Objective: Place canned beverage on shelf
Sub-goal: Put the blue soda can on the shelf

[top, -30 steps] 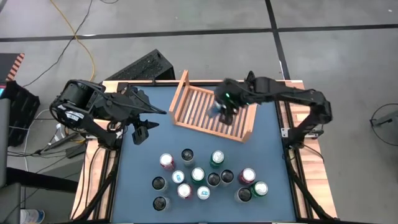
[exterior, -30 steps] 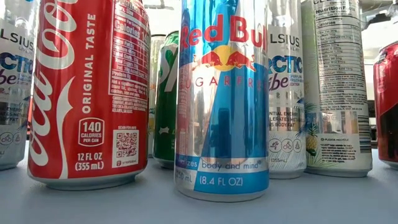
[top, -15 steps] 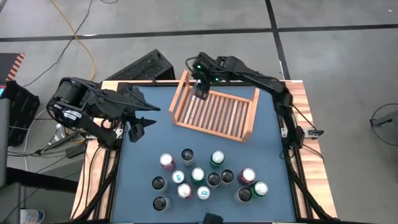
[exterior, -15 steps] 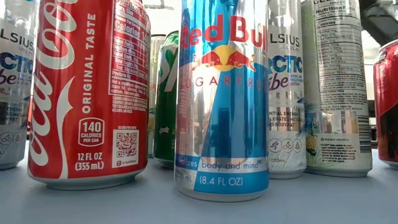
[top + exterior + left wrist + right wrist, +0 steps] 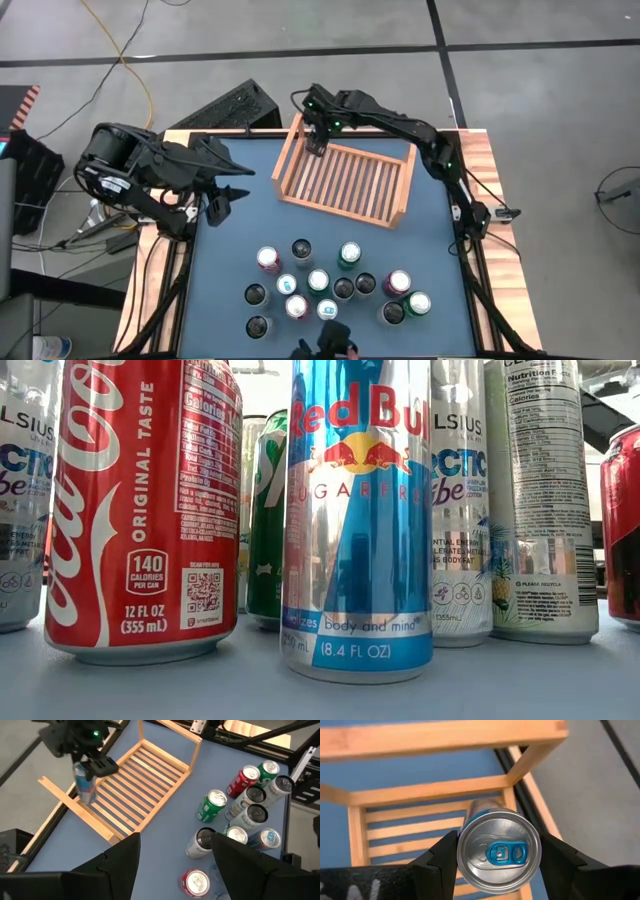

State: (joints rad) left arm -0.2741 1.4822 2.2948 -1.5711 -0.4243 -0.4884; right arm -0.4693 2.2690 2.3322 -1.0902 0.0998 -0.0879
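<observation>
Grey concrete flooring is surrounding a blue-topped table (image 5: 210, 280), seen from directly above, with a yellow cable (image 5: 138, 60) trailing across the floor at the far left.

At the table's left edge, the left arm is waiting above the blue surface. The left gripper (image 5: 222, 205) is holding nothing, its two dark fingers (image 5: 120, 865) standing partly apart; this arm seems to be keeping clear so the other can work.

Moving rightward, a cluster of upright cans (image 5: 318, 282) is standing on the near half of the table, close together, apparently as the supply waiting to be moved. From table height, a red cola can (image 5: 140, 510) and a blue-and-silver energy drink can (image 5: 358, 520) are filling the view.

Beyond the cluster, the shelf (image 5: 400, 195), a light wooden rack with a slatted base and raised side boards, is lying flat on the far half of the table.

From the right, the right arm is reaching across to the shelf's far left corner. The right gripper (image 5: 318, 140) is gripping a canned beverage (image 5: 499, 851), a slim blue-and-silver can held upright with one finger on each side of its body. The can is hanging over the slats just inside the corner boards (image 5: 85, 782), likely so the first row is starting tight against the edge. Whether its base is touching the slats cannot be told.
</observation>
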